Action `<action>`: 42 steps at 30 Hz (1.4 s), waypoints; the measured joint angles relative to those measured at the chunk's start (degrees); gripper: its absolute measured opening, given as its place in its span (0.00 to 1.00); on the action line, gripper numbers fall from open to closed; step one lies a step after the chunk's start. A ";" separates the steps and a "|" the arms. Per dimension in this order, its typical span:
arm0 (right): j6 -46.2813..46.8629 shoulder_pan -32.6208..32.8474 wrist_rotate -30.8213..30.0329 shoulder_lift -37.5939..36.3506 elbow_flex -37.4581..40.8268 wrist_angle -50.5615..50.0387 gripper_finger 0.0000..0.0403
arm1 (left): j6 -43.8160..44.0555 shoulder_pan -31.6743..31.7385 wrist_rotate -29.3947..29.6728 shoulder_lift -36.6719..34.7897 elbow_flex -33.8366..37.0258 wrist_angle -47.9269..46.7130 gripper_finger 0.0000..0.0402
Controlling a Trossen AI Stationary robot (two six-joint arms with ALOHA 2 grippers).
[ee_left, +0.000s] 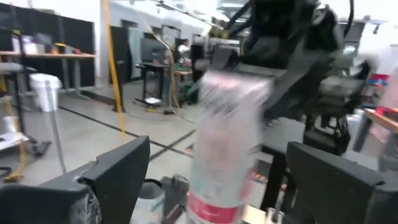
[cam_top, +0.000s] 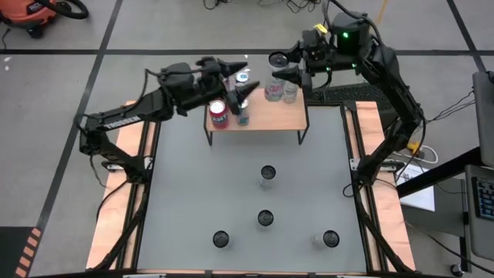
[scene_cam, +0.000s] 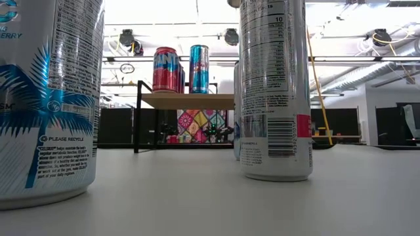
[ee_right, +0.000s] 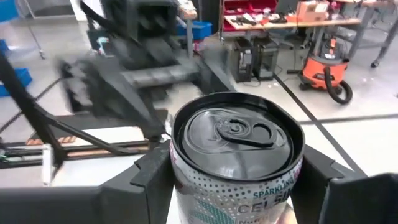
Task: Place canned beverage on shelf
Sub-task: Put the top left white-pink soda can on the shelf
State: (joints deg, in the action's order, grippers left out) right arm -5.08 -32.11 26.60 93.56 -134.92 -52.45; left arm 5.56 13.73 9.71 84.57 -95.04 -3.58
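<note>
The shelf point(cam_top: 266, 116), a light-brown wooden top on black legs, stands at the table's far edge. A red can point(cam_top: 219, 114) and a blue can point(cam_top: 243, 116) stand on its left part, and both show in the low view point(scene_cam: 165, 69) point(scene_cam: 199, 69). My left gripper point(cam_top: 241, 86) is open and hangs above these two cans; it holds nothing point(ee_left: 211, 180). My right gripper point(cam_top: 287, 72) is shut on a silver can point(ee_right: 235, 140) over the shelf's right part. Another pale can point(cam_top: 290, 93) stands beside it. My right gripper pinches the silver can's upper wall point(ee_right: 186, 177), just under its rim, between its two fingers, one on each side. The fingers come from the table's right side, nearly level. The can is upright, top up. Whether its base rests on the shelf top, I cannot tell.
Several cans stand on the grey table nearer the front point(cam_top: 267, 174) point(cam_top: 265, 218) point(cam_top: 221, 239) point(cam_top: 329, 239). Two of them fill the low view's foreground point(scene_cam: 46, 98) point(scene_cam: 274, 88) and hide the shelf's right part there. Both arms reach over the shelf, close together.
</note>
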 joint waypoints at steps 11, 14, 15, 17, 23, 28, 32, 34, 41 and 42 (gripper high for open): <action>-0.19 -10.50 11.49 2.87 16.66 14.84 0.52 | -0.48 0.62 5.17 -5.83 0.00 -9.54 0.93; -0.04 -11.78 12.73 2.86 22.07 20.82 0.52 | -0.48 0.61 5.84 -6.69 0.00 -12.85 0.93; -0.04 -11.98 12.63 2.86 23.91 22.65 0.52 | -0.48 0.59 6.15 -6.77 0.02 -13.85 0.93; 0.30 -12.31 12.64 2.93 27.64 26.85 0.52 | -0.33 0.52 6.71 -6.80 0.02 -14.38 0.93; 0.57 -13.35 12.69 2.93 36.30 37.64 0.52 | -0.30 0.51 6.89 -6.99 0.02 -15.36 0.93; -3.24 -14.83 12.58 2.93 38.87 38.44 0.52 | -0.33 0.59 7.00 -6.97 0.04 -15.60 0.93; -5.92 -15.62 12.49 2.93 39.29 38.54 0.52 | -0.33 1.17 7.11 -6.97 0.07 -15.62 0.93; -7.17 -15.86 12.51 2.93 39.29 38.55 0.53 | -0.33 1.44 7.13 -6.97 0.07 -15.60 0.93; -7.98 -15.83 12.56 6.13 39.31 38.32 0.53 | -0.28 2.41 7.13 -6.97 0.07 -15.71 0.93; -7.96 -15.83 12.53 6.60 39.31 38.43 0.53 | -0.28 2.42 7.13 -6.97 0.07 -15.88 0.93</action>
State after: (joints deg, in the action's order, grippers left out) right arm -13.04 -47.94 39.13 100.16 -95.61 -14.02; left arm 5.28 16.15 16.84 77.60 -94.98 -19.46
